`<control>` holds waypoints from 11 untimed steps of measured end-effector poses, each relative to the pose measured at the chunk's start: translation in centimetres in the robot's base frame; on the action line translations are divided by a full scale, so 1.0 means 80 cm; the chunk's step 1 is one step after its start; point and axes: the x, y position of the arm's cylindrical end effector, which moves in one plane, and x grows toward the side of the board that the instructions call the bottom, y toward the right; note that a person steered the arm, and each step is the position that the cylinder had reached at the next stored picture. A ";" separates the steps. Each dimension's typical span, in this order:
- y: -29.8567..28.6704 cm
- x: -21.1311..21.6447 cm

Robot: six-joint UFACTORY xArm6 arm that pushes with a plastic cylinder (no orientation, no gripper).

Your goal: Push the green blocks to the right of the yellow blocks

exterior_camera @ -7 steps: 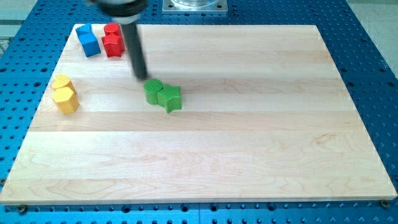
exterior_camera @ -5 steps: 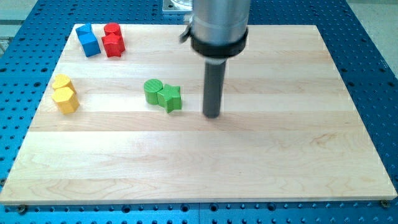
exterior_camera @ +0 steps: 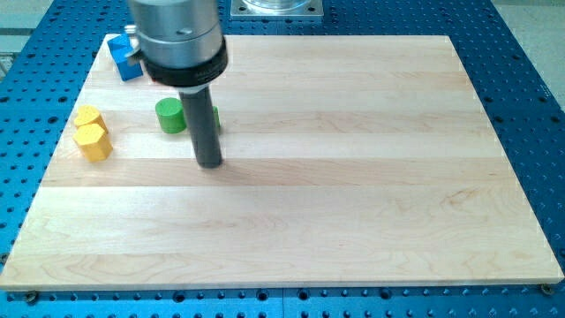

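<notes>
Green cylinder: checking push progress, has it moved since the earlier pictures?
Yes. The green cylinder has shifted toward the view's left, closer to the yellow blocks, which stayed put.

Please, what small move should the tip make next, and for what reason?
Probably a short slide toward the view's right, away from the blocks. My tip sits just below and right of the green cylinder, with a second green block mostly hidden behind the rod. Both greens already lie to the right of the yellow blocks, so further pushing seems unnecessary.
</notes>
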 end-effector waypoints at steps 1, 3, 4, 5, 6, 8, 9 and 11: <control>0.033 -0.027; -0.028 -0.044; -0.024 -0.064; -0.030 -0.086; -0.051 -0.087; -0.087 -0.102; -0.128 -0.040; -0.117 -0.144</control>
